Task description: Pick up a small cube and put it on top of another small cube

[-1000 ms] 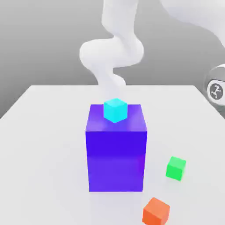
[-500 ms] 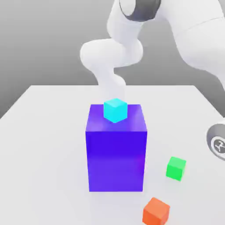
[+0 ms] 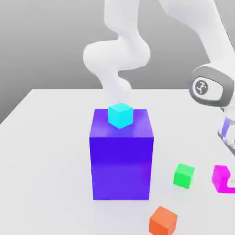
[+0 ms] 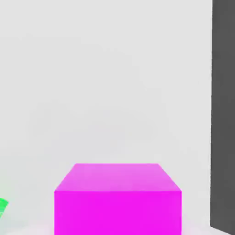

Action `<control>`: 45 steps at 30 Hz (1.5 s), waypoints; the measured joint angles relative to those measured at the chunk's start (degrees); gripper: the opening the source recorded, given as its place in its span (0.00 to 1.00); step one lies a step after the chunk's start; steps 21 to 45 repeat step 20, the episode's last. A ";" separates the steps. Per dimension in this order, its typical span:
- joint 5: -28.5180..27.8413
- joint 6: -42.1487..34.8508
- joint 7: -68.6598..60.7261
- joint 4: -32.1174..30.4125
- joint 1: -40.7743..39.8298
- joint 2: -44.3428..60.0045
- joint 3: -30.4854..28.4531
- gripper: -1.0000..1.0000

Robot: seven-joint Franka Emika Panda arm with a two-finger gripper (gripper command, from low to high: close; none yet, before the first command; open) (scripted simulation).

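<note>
Hand (image 3: 229, 183) is low at the exterior view's right edge, pointing down from the grey-and-white wrist (image 3: 211, 87), and is pressed together on the magenta cube (image 3: 220, 176). 1 pale finger reaches down across the cube's front and the rest is cut off by the frame edge. Can't tell if the cube is resting on the tabletop (image 3: 46, 151) or just off it. In the hand view the magenta cube (image 4: 117, 197) sits close and square-on, top face and front face both visible, with plain white tabletop (image 4: 114, 69) beyond it and a dark strip past the tabletop edge. A sliver of the green cube (image 4: 2, 207) shows at the picture's edge, beside the magenta 1. In the exterior view the green cube (image 3: 184, 176) is just to the left of the magenta cube, near it but apart, flat on the tabletop. The orange cube (image 3: 163, 221) lies nearer the camera, left of and below the green 1, apart from it, turned a little. Further left, mid-tabletop, is the big blue-purple block (image 3: 121, 156), upright. The cyan cube (image 3: 120, 114) sits on its top face toward the back edge, roughly centred. White arm (image 3: 117, 55) curves up behind the block, then arcs over to the exterior view's right and comes down to the wrist. 4 small cubes total, no small cube on another small cube yet.
</note>
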 joint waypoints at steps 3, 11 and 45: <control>3.11 1.54 -10.88 -6.37 0.01 -5.03 0.66 0.00; 14.60 6.96 -37.60 -19.85 5.01 -12.57 -0.95 0.00; 8.86 17.69 -34.17 -19.79 5.32 -1.54 -2.73 1.00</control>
